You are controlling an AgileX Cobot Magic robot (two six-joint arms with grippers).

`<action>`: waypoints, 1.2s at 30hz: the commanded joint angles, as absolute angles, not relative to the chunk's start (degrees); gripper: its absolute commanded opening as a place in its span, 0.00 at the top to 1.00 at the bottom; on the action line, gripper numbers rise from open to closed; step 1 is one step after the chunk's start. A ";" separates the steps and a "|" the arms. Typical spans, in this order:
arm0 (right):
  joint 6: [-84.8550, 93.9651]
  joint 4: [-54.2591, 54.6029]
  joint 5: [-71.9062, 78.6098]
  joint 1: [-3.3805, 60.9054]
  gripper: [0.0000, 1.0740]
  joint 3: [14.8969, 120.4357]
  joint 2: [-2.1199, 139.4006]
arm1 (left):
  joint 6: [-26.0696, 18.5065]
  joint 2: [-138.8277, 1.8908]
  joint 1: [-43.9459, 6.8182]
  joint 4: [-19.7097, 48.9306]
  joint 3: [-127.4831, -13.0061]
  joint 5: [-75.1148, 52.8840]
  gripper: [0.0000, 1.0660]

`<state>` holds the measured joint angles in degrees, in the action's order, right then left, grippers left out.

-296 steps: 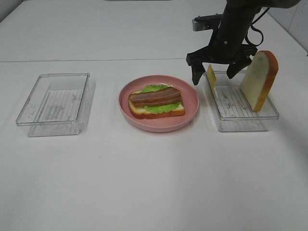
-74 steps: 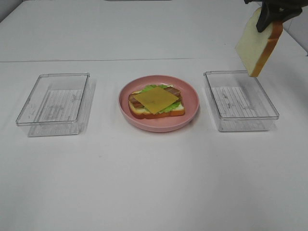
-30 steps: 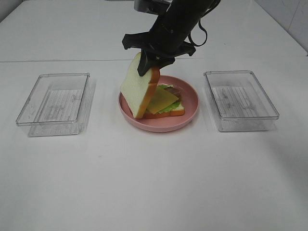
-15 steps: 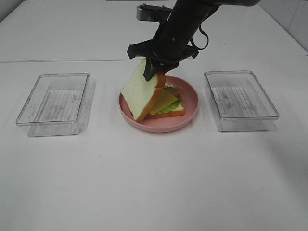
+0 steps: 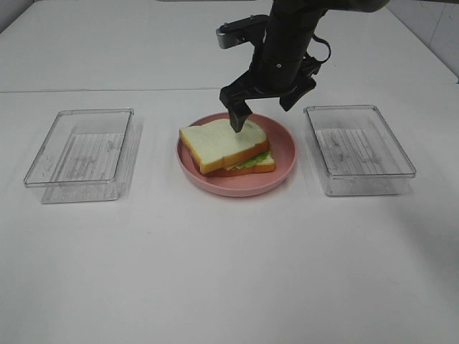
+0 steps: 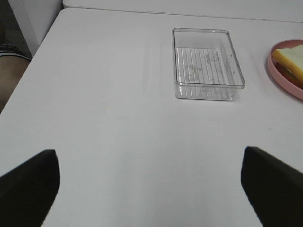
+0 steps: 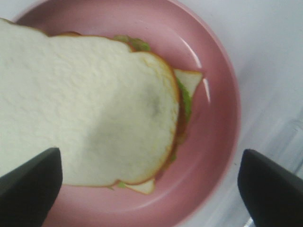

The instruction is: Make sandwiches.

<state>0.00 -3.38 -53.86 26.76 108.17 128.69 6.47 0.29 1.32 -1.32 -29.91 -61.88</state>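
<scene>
The sandwich (image 5: 228, 147) lies on the pink plate (image 5: 285, 156) in the middle of the table. Its top bread slice lies flat over green lettuce and the bottom slice, shifted a little to the left. My right gripper (image 5: 268, 107) hangs open just above the sandwich's far edge and holds nothing. The right wrist view shows the top slice (image 7: 90, 113) and the plate's rim (image 7: 222, 123) close below the spread fingertips (image 7: 28, 189). My left gripper (image 6: 147, 182) is open over bare table at the far left; the sandwich's edge (image 6: 291, 59) shows there too.
An empty clear plastic box (image 5: 80, 153) stands left of the plate and shows in the left wrist view (image 6: 207, 64). Another empty clear box (image 5: 358, 148) stands right of the plate. The table's front half is bare white surface.
My right gripper lowered the tilted top slice onto the stack, opened and let it go; the slice now lies flat. The gripper has risen slightly to the right.
</scene>
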 commanded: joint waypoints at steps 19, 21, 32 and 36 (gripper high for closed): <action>0.00 -9.68 -76.32 26.59 0.08 107.77 112.87 | 6.30 0.34 1.38 -1.09 -29.97 -61.36 0.10; -0.97 -7.79 -76.32 26.59 0.08 106.00 111.50 | 6.30 0.34 1.38 -1.09 -29.97 -61.36 0.10; 0.00 -5.79 -76.32 26.59 0.08 84.11 98.55 | 6.30 0.34 1.38 -1.09 -29.97 -61.36 0.10; -0.74 -4.35 -76.32 26.59 0.08 75.52 93.91 | 6.30 0.34 1.38 -1.09 -29.97 -61.36 0.10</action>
